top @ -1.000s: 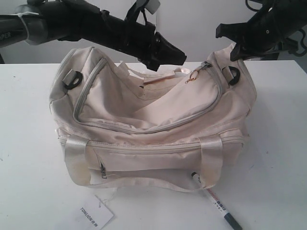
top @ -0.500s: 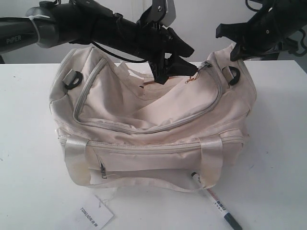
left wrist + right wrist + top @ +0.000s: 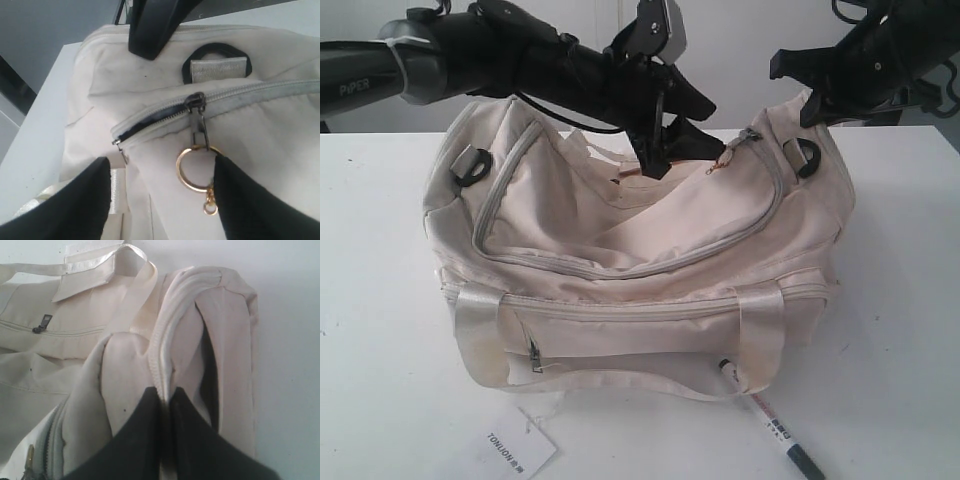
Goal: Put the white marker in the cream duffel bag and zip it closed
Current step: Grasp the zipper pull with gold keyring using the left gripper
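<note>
Progress: none of the task's steps is finished, judging from how things lie. White marker [image 3: 772, 428]: flat on the white table [image 3: 900, 300], just in front of the bag's right front corner, one end touching or almost touching the bag's base, dark cap end pointing away; not held by either arm. Cream duffel bag [image 3: 650, 300]: slumped on the table, main curved zipper [image 3: 620, 270] drawn together along nearly its whole run, with only a short stretch gaping beside the slider [image 3: 196, 100]; front pocket zipper [image 3: 533, 355] closed. Contents: none visible, interior hidden by the flap. Gold zipper pull [image 3: 192, 167]: hanging loose from the slider. Left gripper [image 3: 160, 162]: jaws spread wide, one on either side of the gold ring, gripping nothing. Right gripper [image 3: 162, 395]: jaws pressed together on a ridge of fabric at the bag's right end, holding it up. Paper tag [image 3: 515, 450]: on the table at the bag's front left. Outstanding, as a judgement: open the zipper, lift the marker, drop it inside, zip the bag closed.
</note>
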`<state>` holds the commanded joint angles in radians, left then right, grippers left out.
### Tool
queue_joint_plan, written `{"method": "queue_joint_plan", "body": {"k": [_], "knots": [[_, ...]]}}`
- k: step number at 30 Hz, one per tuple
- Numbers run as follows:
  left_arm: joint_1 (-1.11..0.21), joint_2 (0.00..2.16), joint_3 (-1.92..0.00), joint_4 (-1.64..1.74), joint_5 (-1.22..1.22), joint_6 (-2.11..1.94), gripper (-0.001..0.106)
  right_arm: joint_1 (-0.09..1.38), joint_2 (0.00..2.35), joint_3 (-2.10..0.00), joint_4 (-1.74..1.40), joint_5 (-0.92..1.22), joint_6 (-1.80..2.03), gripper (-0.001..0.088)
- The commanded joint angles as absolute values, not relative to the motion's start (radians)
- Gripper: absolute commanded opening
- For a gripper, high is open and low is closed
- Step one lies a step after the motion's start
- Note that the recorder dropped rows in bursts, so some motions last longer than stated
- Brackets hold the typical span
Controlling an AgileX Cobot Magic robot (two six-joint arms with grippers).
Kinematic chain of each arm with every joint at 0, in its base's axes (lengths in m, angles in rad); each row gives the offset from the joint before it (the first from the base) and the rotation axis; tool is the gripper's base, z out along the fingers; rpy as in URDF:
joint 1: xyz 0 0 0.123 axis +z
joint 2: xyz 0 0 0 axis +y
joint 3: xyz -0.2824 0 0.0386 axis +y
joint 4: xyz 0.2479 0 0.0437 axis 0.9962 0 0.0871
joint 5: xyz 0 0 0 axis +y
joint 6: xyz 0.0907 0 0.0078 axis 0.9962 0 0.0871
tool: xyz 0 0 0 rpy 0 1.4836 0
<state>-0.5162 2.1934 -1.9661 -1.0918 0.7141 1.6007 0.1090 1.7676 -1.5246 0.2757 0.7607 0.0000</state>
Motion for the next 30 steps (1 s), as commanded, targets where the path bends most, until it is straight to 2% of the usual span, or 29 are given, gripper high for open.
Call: {"method": "queue_joint_plan", "body": {"k": [7,18,25,30], "knots": [[-0.531,2.203,-1.966,-1.092,0.709,1.642,0.062,0.109,1.768,-1.525,0.276,0.761,0.0,0.0],[-0.531,2.203,-1.966,-1.098,0.762,1.628,0.05,0.109,1.768,-1.525,0.276,0.761,0.0,0.0],[-0.531,2.224,-1.966,-1.092,0.778,1.633,0.049,0.109,1.768,-1.525,0.276,0.761,0.0,0.0],[-0.531,2.224,-1.966,-1.092,0.778,1.637,0.037,0.109,1.768,-1.525,0.276,0.761,0.0,0.0]]}}
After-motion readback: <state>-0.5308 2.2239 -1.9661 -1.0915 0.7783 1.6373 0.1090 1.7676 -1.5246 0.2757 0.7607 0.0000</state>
